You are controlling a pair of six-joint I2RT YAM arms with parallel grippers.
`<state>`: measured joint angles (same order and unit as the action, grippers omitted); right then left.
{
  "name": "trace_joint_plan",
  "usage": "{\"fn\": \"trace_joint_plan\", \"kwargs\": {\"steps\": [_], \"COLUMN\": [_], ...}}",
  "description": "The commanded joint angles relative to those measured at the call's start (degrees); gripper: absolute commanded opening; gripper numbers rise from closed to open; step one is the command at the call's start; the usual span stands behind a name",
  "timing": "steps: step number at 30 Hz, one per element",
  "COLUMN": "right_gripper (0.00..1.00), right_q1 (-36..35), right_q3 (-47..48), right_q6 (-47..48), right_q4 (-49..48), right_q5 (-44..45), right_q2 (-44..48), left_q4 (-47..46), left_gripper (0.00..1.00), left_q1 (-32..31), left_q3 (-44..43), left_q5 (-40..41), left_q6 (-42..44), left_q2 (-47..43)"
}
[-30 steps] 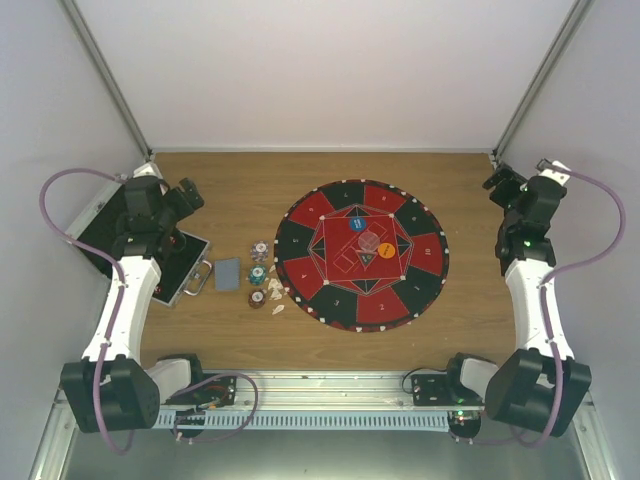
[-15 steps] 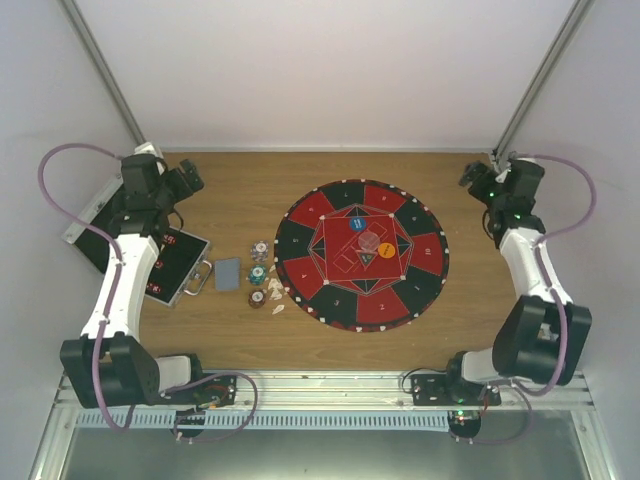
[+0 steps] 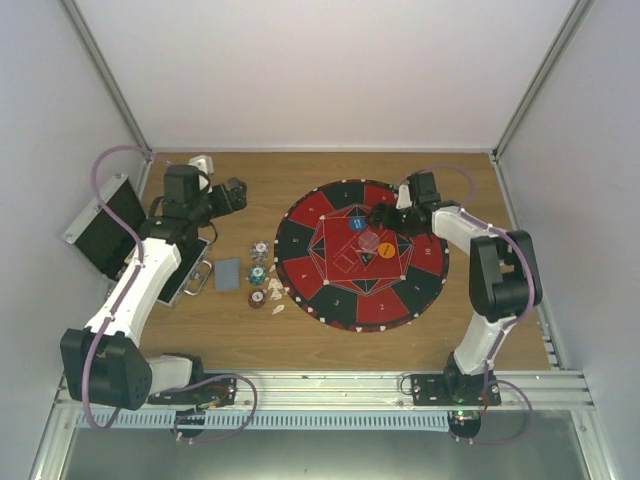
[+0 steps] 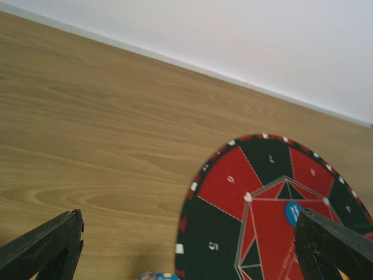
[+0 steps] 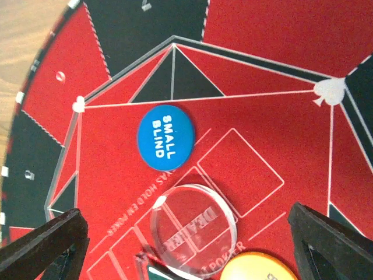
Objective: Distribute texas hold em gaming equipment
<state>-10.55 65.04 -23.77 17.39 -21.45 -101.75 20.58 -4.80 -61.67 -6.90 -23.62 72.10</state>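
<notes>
Three chip stacks stand left of the mat: white (image 3: 260,249), teal (image 3: 258,273) and dark red (image 3: 257,297). A grey-blue card deck (image 3: 228,274) lies beside them. On the mat lie a blue "SMALL BLIND" disc (image 5: 165,137), a clear "DEALER" puck (image 5: 192,226) and an orange disc (image 5: 256,267). My right gripper (image 3: 385,215) hovers open over these discs, the puck between its fingers in the right wrist view. My left gripper (image 3: 235,193) is open and empty above bare wood, beyond the chips. A chip's edge (image 4: 157,276) shows at the bottom of the left wrist view.
The round red-and-black numbered mat (image 3: 420,280) fills the table's middle right. The open black case (image 3: 105,225) sits at the far left edge. Small white bits (image 3: 277,292) lie by the dark red chips. White walls close in the back and sides.
Both arms swung inward. The right gripper moved from the far right corner to over the mat's centre. The left gripper moved from above the case toward the mat.
</notes>
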Motion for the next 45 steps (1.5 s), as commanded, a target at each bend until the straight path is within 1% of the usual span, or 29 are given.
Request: {"fn": "trace_joint_plan", "kwargs": {"steps": [1, 4, 7, 14, 19, 26, 34, 40, 45], "right_gripper": [0.94, 0.94, 0.90, 0.86, 0.81, 0.78, 0.78, 0.78, 0.78], "right_q1": [-0.41, -0.57, -0.72, -1.56, -2.89, -6.88, -14.11, -19.20, -19.86], "right_q3": [4.90, 5.46, 6.41, 5.60, 5.64, 5.20, 11.00, 13.36, 13.97], "right_q6": [3.81, 5.34, 6.42, 7.78, 8.63, 10.19, 14.85, 16.12, 15.86], "right_q4": [4.86, 5.55, 6.74, 8.27, 8.71, 9.40, 12.42, 12.77, 12.65], "right_q5": [-1.76, -3.19, -4.54, -4.88, -6.26, -6.16, -4.40, -2.74, -2.08], "right_q2": [-5.01, -6.97, -8.60, -9.26, -9.97, -11.17, -15.14, -16.68, -16.78], "left_q4": [-3.30, -3.53, -3.45, -1.80, -0.82, 0.11, 0.93, 0.54, 0.12], "left_gripper": [0.99, 0.99, 0.99, 0.98, 0.98, 0.98, 0.98, 0.98, 0.98], "left_q1": [-3.80, -5.47, -6.26, -6.57, -6.61, -6.63, -6.57, -6.56, -6.59], "left_q3": [0.83, 0.94, 0.90, 1.16, 1.10, 0.85, -0.56, -0.47, 0.10], "left_q5": [0.89, 1.88, 2.47, 4.65, 4.87, 5.11, 4.23, 3.21, 2.28], "left_q6": [-2.30, -3.04, -3.42, -3.43, -3.39, -2.81, -0.99, -1.22, -1.66], "left_q2": [-0.41, -0.12, -0.04, -0.88, -0.92, -0.59, 0.99, 1.72, 1.76]}}
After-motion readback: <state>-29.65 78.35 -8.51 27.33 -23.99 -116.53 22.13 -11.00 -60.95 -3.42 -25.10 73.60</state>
